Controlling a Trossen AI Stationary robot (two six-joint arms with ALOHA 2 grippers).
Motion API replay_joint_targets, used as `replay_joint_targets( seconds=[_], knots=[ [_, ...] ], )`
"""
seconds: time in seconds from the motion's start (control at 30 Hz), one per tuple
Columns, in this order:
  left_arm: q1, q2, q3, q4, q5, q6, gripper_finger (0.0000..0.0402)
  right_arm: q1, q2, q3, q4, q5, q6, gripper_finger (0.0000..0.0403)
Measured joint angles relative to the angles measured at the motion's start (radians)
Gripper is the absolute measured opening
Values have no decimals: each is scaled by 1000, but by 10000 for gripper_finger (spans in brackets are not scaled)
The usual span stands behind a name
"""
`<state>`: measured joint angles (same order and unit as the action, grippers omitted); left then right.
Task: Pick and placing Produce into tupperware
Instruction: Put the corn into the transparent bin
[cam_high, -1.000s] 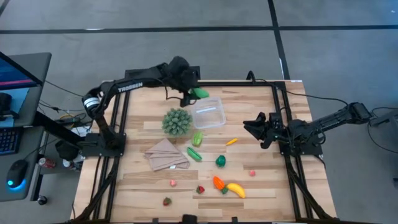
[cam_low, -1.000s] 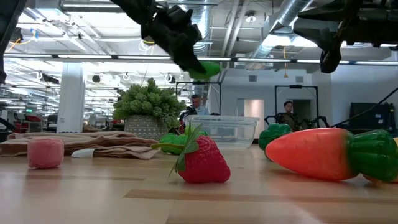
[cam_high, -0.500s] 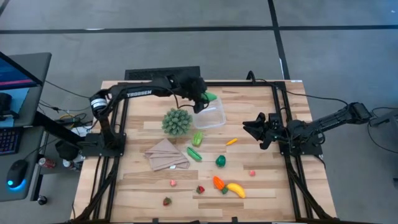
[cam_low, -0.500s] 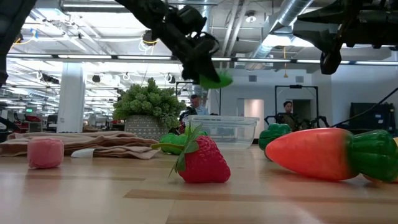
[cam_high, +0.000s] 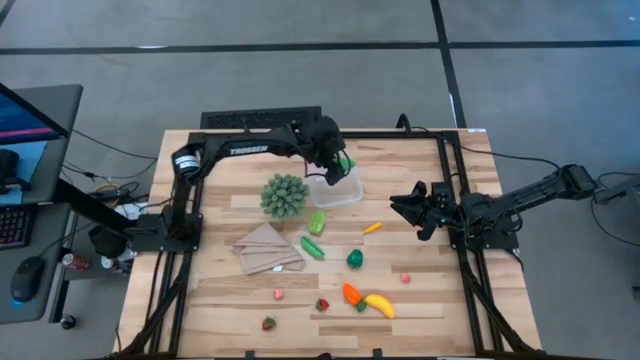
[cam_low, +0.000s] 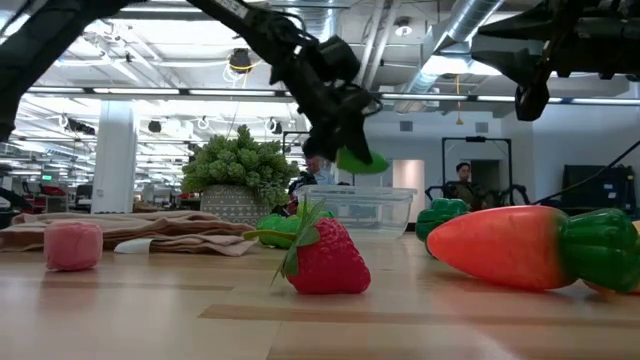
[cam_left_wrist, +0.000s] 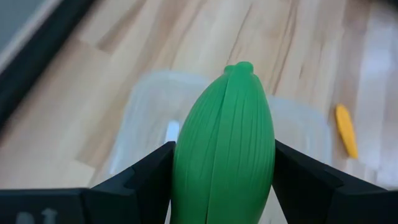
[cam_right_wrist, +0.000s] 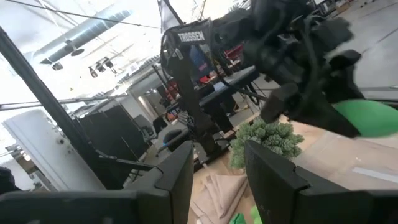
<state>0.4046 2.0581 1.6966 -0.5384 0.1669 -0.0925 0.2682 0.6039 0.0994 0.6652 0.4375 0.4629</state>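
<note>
In the high view the left gripper (cam_high: 338, 165) covers part of the tupperware (cam_high: 344, 191); in the left wrist view the green pod (cam_left_wrist: 225, 143) hides its middle.

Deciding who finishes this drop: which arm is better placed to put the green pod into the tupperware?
Left. The left gripper already holds the green pod directly above the tupperware. The right gripper waits empty off to the right side.
</note>
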Motion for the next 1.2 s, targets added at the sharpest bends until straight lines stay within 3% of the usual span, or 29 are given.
replay_joint_targets(
  seconds=[0.2,1.0,1.2],
  knots=[
    [0,100,99,-135,2,1,226,0,0,0,0,-21,7,136],
    [2,108,112,-118,-78,89,228,0,0,0,1,-21,8,136],
    [2,108,112,-112,-49,96,262,0,0,0,1,-21,8,136]
  ],
)
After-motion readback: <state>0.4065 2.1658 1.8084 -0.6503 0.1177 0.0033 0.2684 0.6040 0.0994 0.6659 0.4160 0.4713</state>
